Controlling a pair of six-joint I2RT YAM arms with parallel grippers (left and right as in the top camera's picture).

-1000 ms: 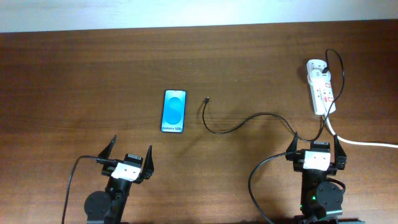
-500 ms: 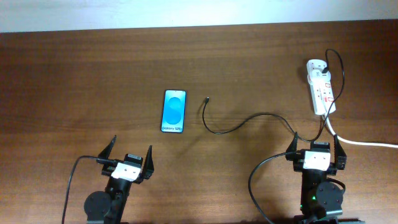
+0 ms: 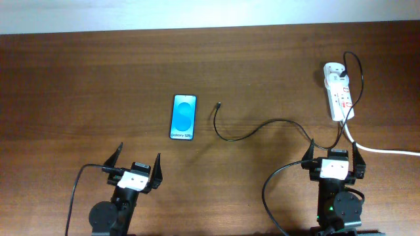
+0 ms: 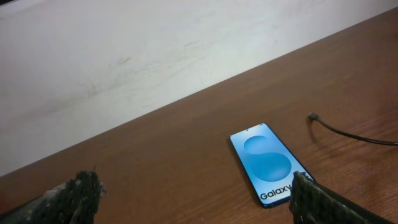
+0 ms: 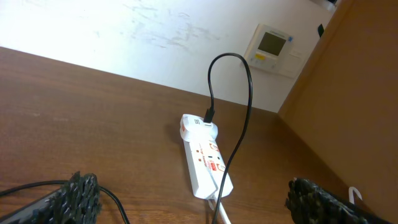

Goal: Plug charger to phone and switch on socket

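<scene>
Charger (image 3: 281, 120) is lying loose on the table (image 3: 79, 78), unplugged from the phone. Its plug tip (image 3: 218, 104) is just beside the phone (image 3: 184, 117), to the right of the top end, not touching. The phone is flat, screen up and lit, long axis pointing away from the arms. The far end of the cable is already seated in the socket (image 3: 339, 95) at the right rear edge, and the thick white cord (image 3: 387, 151) runs off to the right.

Step in hand, as judged: none started – both arms are parked at the near edge and the cable pick-up is still to be done. The next move calls for a pinch just behind the plug tip, with the tip lined up to the phone's port. The port side cannot be made out here, and the phone will likely need bracing against sliding. The switch press comes after.

Left gripper (image 3: 139, 152): jaws spread wide, nothing held or touched – the phone is seen framed between its fingers (image 4: 81, 193) in the wrist view. Right gripper (image 3: 333, 145): likewise wide apart and empty, with the socket ahead of it, well clear. The cable is seen passing close by its left fingertip from overhead; contact cannot be told.
</scene>
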